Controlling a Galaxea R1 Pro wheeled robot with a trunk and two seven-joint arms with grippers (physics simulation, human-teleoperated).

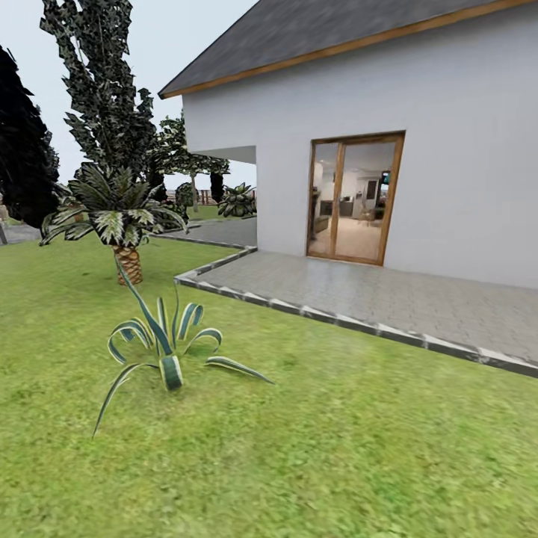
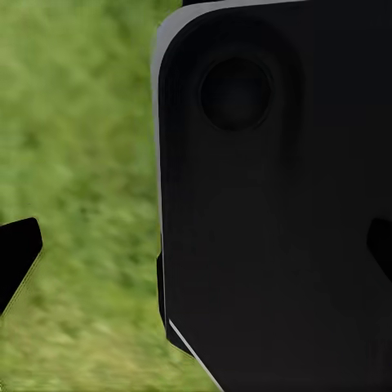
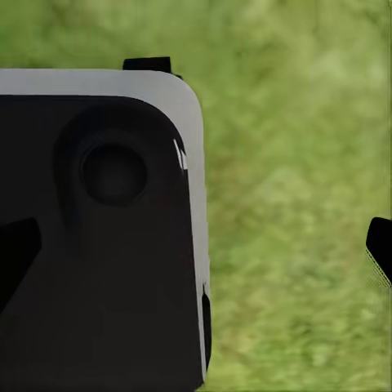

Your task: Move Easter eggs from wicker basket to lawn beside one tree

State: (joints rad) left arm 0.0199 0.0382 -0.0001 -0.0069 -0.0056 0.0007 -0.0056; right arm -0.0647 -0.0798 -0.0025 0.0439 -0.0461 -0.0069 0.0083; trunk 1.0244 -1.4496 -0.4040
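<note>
Lawn (image 1: pixel 336 448), paved patio (image 1: pixel 388 295), white house (image 1: pixel 448 112)

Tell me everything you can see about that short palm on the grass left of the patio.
The short palm stands upright on the lawn, left of the grey paved patio. Its stubby trunk is brown with a criss-cross scaly pattern and rises straight from the grass. On top sits a wide rosette of drooping, feathery fronds, dark green with pale streaks. A tall dark conifer rises behind it, and a striped spiky agave-like plant grows nearer the camera, apart from it.
</note>
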